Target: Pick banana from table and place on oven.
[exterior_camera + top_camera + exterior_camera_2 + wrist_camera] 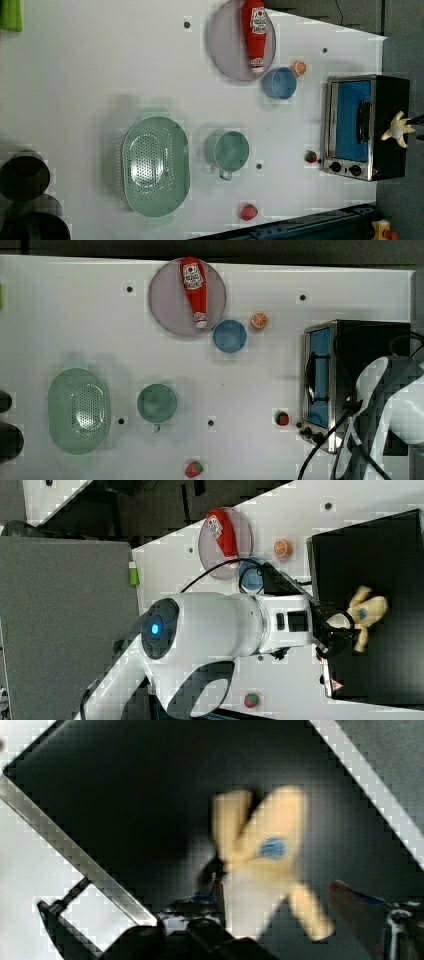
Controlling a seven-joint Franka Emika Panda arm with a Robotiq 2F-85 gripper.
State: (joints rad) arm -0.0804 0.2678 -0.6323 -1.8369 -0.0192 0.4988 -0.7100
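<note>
The pale-yellow banana lies on the matte black top of the oven, its peel flaps splayed. In the left view the banana shows at the top's edge, above the oven's glass door. My gripper is right at the banana and is open. In the wrist view the banana is blurred between my fingertips; it sits close to one finger with a gap to the other. In the top view my arm covers the oven and hides the banana.
On the white table a ketchup bottle lies on a grey plate, with a blue bowl and an orange slice nearby. A green colander, a green cup and two strawberries sit nearer the front.
</note>
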